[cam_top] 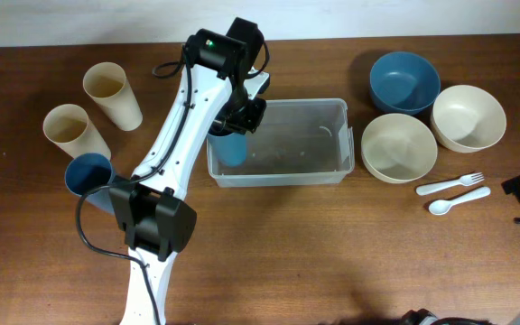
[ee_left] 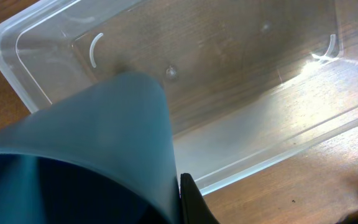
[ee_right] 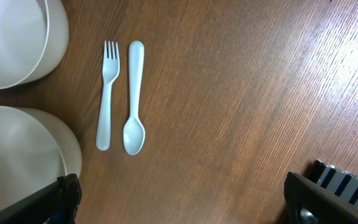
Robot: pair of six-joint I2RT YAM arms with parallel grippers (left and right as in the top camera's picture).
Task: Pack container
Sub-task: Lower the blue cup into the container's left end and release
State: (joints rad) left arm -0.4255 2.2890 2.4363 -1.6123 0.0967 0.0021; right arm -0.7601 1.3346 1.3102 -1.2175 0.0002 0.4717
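The clear rectangular container (cam_top: 283,177) lies mid-table with nothing loose showing on its floor. My left gripper (cam_top: 240,122) is shut on the rim wall of a blue cup (cam_top: 231,147), which hangs upright at the container's left end. In the left wrist view the blue cup (ee_left: 92,143) fills the lower left. One dark finger (ee_left: 192,202) presses its outer wall, above the container (ee_left: 241,155). My right gripper (ee_right: 185,205) stands open over bare wood at the table's right edge, with nothing between its fingers.
Two cream cups (cam_top: 113,95) (cam_top: 75,131) and another blue cup (cam_top: 90,176) stand at the left. A blue bowl (cam_top: 404,81) and two cream bowls (cam_top: 468,117) (cam_top: 398,147) sit to the right. A pale fork (ee_right: 107,93) and spoon (ee_right: 133,99) lie near the right gripper.
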